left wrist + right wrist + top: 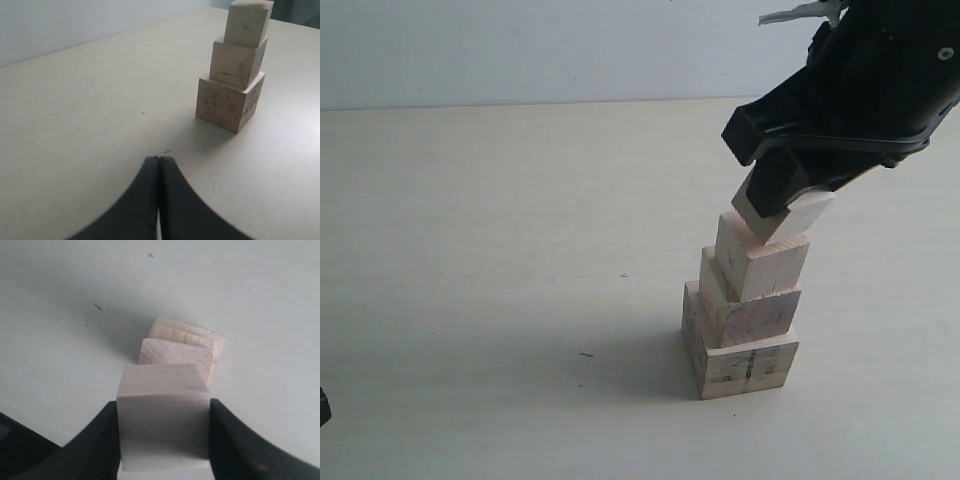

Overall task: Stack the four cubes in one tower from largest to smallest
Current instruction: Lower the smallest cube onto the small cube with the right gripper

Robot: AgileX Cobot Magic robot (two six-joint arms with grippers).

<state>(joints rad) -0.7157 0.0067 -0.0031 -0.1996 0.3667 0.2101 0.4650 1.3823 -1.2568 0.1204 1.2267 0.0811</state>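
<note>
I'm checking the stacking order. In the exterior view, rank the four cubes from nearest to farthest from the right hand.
1. smallest cube: gripped in the right hand, tilted, at the top.
2. third-largest cube: just beneath it.
3. second-largest cube: one step lower.
4. largest cube: at the base.

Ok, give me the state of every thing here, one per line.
Largest cube: flat on the table, at the bottom.
Second cube: resting on the largest.
Third cube: resting on the second.
Smallest cube: tilted, just over the third, gripped.
Right tool: shut on the smallest cube.
Left tool: shut, empty, apart from the cubes.
</note>
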